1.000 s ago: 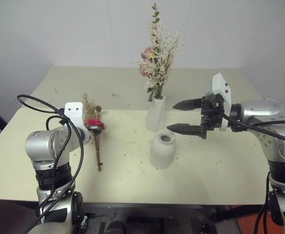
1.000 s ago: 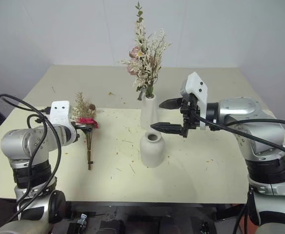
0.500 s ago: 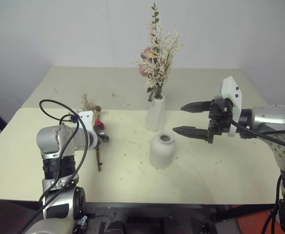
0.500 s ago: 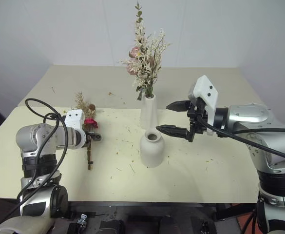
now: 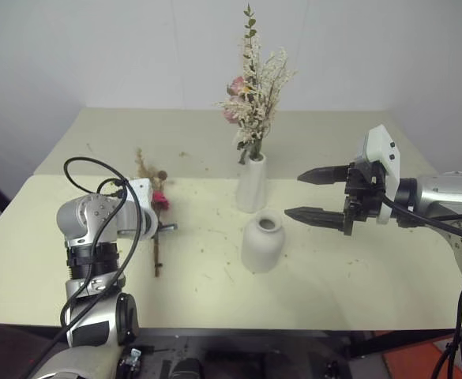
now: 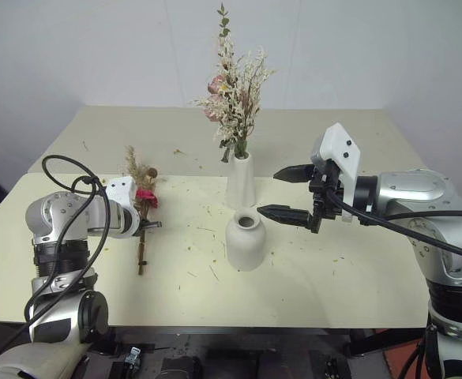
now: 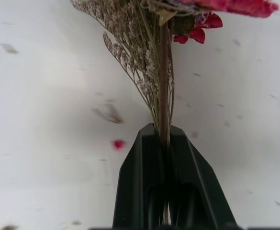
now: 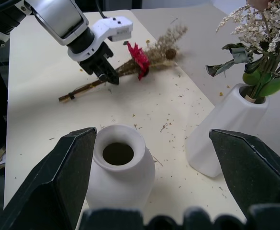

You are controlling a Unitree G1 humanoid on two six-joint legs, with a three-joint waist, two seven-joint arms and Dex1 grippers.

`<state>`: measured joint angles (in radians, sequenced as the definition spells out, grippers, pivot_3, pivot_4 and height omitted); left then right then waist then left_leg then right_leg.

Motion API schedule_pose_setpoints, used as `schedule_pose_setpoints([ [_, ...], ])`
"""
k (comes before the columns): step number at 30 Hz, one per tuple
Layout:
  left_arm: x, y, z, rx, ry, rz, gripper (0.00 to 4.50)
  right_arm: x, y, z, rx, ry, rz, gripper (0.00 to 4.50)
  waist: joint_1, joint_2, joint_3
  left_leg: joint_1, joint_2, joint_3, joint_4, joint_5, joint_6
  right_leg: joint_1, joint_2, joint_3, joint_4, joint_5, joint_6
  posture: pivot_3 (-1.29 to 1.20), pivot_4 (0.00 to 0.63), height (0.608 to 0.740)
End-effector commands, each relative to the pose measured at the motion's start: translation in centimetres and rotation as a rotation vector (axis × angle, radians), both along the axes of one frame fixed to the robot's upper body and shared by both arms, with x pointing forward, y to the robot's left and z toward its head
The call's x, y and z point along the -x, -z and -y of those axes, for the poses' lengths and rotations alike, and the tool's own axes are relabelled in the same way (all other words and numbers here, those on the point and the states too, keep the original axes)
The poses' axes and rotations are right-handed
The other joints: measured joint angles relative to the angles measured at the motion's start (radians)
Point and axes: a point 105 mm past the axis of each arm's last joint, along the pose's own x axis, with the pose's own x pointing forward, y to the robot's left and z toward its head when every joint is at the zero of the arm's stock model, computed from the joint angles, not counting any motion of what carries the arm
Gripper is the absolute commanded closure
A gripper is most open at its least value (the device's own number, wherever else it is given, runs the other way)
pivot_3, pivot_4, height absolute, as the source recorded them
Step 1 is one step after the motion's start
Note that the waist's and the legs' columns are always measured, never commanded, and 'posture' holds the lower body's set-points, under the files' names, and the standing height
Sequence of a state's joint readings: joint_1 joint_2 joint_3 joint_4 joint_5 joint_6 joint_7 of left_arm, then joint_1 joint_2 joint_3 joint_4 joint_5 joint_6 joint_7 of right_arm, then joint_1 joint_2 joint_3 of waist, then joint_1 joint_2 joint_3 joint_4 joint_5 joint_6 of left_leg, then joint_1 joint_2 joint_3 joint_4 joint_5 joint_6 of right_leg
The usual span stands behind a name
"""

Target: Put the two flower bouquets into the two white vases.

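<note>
Left tool [image 7: 162, 143] clenched on the stem of the brown bouquet [image 5: 155, 212], mid-stem, below the magenta-red flowers. That bouquet lies flat on the worktop [image 5: 349, 276] at its left side, flower end pointing away from the robot, stem end toward the near edge. Dried flecks are scattered on the worktop around it.

Squat vase [image 5: 261, 244] stands upright near the centre, mouth empty. Right tool [image 5: 322, 195] hovers to the right of the squat vase, above the worktop, fingers spread wide, grasping nothing, pointing toward the vases. Right wrist view has the squat vase and the tall vase sitting between its two fingers.

Tall vase [image 5: 253, 183] is just behind the squat one, close but apart. Cream bouquet [image 5: 254, 95] stands upright in the tall vase, pinkish blooms on its left.
</note>
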<state>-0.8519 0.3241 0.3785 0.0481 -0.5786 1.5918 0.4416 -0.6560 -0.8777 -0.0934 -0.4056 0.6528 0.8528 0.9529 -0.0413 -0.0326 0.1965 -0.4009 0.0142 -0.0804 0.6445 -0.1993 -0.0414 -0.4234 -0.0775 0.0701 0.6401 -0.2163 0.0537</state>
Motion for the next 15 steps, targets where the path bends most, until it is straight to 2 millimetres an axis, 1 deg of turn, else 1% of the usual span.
schedule_pose_setpoints([
  [1,-0.9,-5.8,-0.5,-0.054,-0.045,0.309,4.49,0.3,-1.5,0.4,-0.015,0.016,0.072,0.00,0.001,0.000,0.000,0.000,0.000,0.000,0.000,0.000,0.000,0.000,0.000,0.000,0.000,0.000,0.000,0.00,0.150,0.740],
  [2,-1.1,-7.3,-0.4,-0.057,-0.036,0.386,4.49,0.2,-1.6,0.4,-0.019,0.023,0.077,0.00,0.001,0.000,0.000,0.000,0.000,0.000,0.000,0.000,0.000,0.000,0.000,0.000,0.000,0.000,0.000,0.00,0.150,0.740],
  [3,-1.3,-9.5,0.1,-0.033,-0.010,0.492,4.49,0.2,-1.7,0.5,-0.027,0.032,0.083,0.00,0.002,0.000,0.000,0.000,0.000,0.000,0.000,0.000,-0.001,0.000,0.000,0.000,0.000,0.000,-0.001,0.00,0.150,0.740],
  [4,-1.3,-11.3,0.6,-0.008,0.016,0.574,4.49,0.2,-1.8,0.6,-0.034,0.040,0.089,0.00,0.003,0.000,0.000,0.000,0.000,0.000,0.000,0.000,-0.001,0.000,0.000,0.000,0.000,0.000,-0.001,0.00,0.150,0.740],
  [6,-1.3,-13.4,1.1,0.028,0.056,0.680,4.49,0.2,-2.0,0.7,-0.044,0.050,0.098,0.00,0.005,0.000,0.000,-0.001,0.000,0.000,0.000,0.001,-0.002,0.000,0.000,0.000,-0.001,0.000,0.000,0.00,0.150,0.740],
  [9,0.0,-19.7,3.8,0.139,0.281,1.030,4.49,0.4,-2.8,0.9,-0.103,0.076,0.188,0.00,0.005,0.000,0.000,-0.001,0.000,0.000,0.000,0.001,-0.002,0.000,0.000,0.000,-0.002,0.000,0.000,0.00,0.150,0.740],
  [10,0.6,-21.2,4.6,0.191,0.352,1.120,4.49,0.5,-3.1,1.0,-0.123,0.090,0.220,0.00,0.005,0.000,0.000,-0.002,0.000,0.000,0.000,0.001,-0.002,0.000,0.000,0.000,-0.003,0.000,0.000,0.00,0.150,0.740],
  [12,1.6,-23.2,5.6,0.316,0.473,1.257,4.49,0.7,-3.6,1.3,-0.156,0.118,0.271,0.00,0.006,0.000,0.000,-0.003,0.000,0.000,0.000,0.001,-0.002,0.000,0.000,0.000,-0.005,0.001,0.001,0.00,0.150,0.740],
  [15,2.5,-24.4,6.7,0.465,0.647,1.365,4.49,1.1,-3.9,1.9,-0.187,0.148,0.266,0.00,0.006,0.000,0.000,-0.004,0.000,0.001,0.000,0.001,-0.002,0.001,0.000,0.000,-0.010,0.004,0.003,0.00,0.150,0.740],
])
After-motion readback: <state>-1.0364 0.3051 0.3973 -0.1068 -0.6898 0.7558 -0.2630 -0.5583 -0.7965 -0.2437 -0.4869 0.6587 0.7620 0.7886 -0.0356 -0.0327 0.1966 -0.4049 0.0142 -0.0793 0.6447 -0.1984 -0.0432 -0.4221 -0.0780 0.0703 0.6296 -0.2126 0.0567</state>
